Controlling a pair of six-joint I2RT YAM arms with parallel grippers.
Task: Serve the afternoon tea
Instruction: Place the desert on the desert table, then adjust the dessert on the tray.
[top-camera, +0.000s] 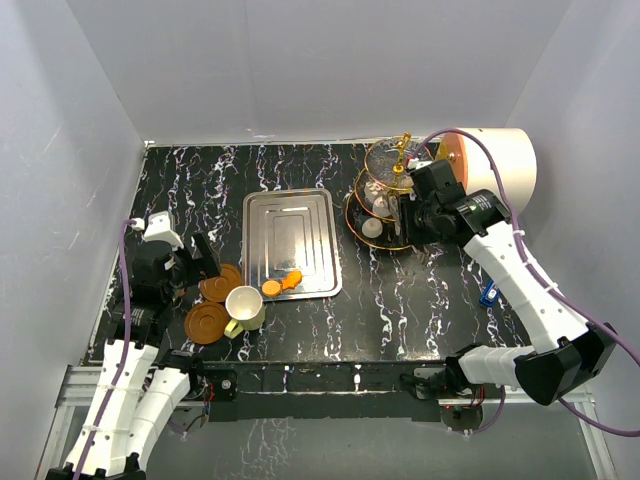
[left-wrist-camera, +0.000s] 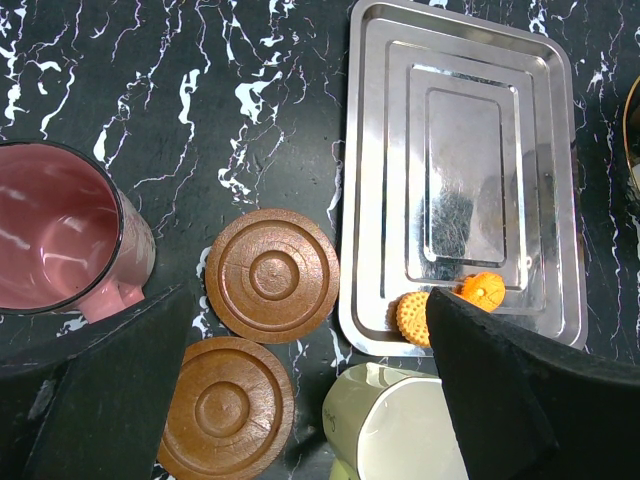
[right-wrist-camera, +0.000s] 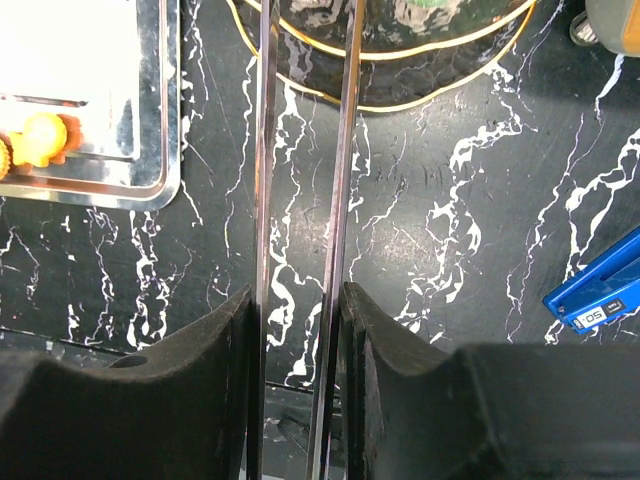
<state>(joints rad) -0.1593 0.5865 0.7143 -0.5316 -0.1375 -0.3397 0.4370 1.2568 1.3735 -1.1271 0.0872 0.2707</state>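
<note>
Your gold-framed glass stand (top-camera: 385, 195) sits far right on the worktop (top-camera: 420, 300), with white cakes (top-camera: 372, 227) on its tiers. Two orange cakes (top-camera: 281, 285) lie at the near edge of the steel tray (top-camera: 290, 230). Your right claw (right-wrist-camera: 297, 290) pinches thin tongs (right-wrist-camera: 264, 150) aimed at the stand's rim. Your left claw (left-wrist-camera: 308, 295) gapes wide above the saucers (left-wrist-camera: 272, 275), with the pink cup (left-wrist-camera: 60, 240) and cream cup (left-wrist-camera: 395, 430) on either side. A strip of worktop separates the tray and stand.

Gold-framed glass stand (top-camera: 385, 160) upright far right, white cakes (top-camera: 372, 227) aboard; two brown saucers (left-wrist-camera: 272, 274), cream cup (left-wrist-camera: 392, 428), pink cup (left-wrist-camera: 55, 235) near left; orange cakes (left-wrist-camera: 483, 290) between.
</note>
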